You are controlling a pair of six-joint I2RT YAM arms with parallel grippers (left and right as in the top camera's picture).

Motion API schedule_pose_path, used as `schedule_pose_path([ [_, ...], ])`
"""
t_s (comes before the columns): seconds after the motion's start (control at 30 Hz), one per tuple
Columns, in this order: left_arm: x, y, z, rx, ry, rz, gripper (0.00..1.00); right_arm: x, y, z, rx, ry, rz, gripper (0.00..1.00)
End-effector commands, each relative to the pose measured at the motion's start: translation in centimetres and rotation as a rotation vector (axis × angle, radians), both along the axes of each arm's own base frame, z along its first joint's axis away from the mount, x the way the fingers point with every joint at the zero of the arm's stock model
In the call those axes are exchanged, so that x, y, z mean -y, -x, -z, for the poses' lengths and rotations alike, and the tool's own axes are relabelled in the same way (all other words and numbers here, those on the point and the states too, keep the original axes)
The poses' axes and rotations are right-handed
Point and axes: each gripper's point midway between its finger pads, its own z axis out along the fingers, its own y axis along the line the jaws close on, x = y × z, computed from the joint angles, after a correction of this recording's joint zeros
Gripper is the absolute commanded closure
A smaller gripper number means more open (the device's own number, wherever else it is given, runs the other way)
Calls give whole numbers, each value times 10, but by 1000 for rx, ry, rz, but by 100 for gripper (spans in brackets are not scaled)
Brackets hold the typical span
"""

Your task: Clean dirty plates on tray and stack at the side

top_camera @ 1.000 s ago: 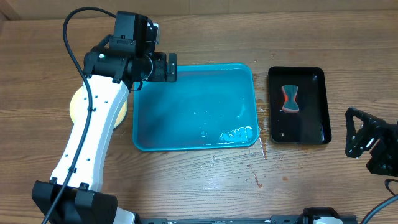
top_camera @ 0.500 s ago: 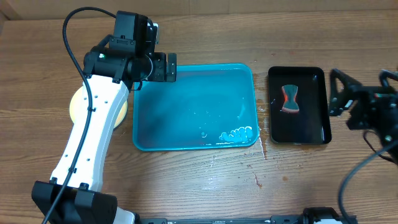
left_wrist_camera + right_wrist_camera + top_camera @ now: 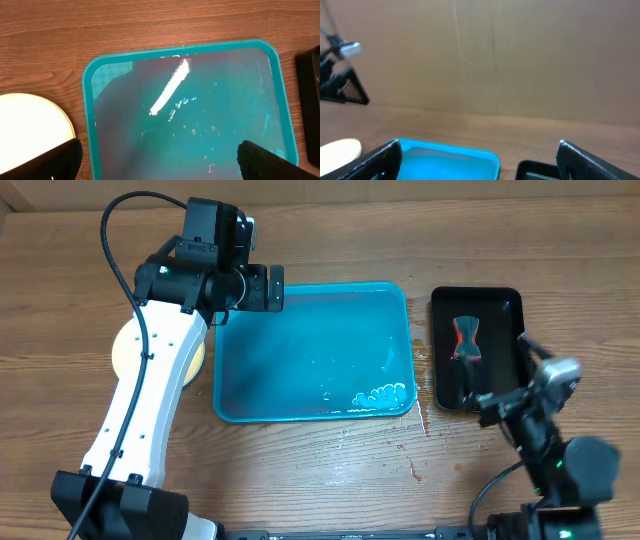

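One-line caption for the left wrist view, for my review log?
Open left gripper above the wet, plate-free turquoise tray; a pale plate lies beside it.

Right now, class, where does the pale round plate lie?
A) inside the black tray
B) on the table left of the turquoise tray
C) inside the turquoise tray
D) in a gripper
B: the pale plate rests on the table, beside the left rim of the turquoise tray.
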Motion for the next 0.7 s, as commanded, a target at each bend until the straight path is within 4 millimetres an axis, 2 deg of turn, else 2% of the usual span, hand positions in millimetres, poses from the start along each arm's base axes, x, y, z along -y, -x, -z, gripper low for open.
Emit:
schedule_pose_path([
  [0.0,0,-2,-3,11,-2,-4,0,2,7,18,62,-4,24,0],
  [0.17,0,-2,-3,10,-2,-4,0,9,11,45,77,-14,75,0],
  [0.37,0,-2,-3,10,-2,-4,0,11,12,69,74,-14,87,0],
  [0.6,0,-2,-3,10,-2,-4,0,11,13,102,-59,3,86,0],
  [0.67,0,-2,-3,10,-2,-4,0,11,13,105,-74,-7,83,0],
])
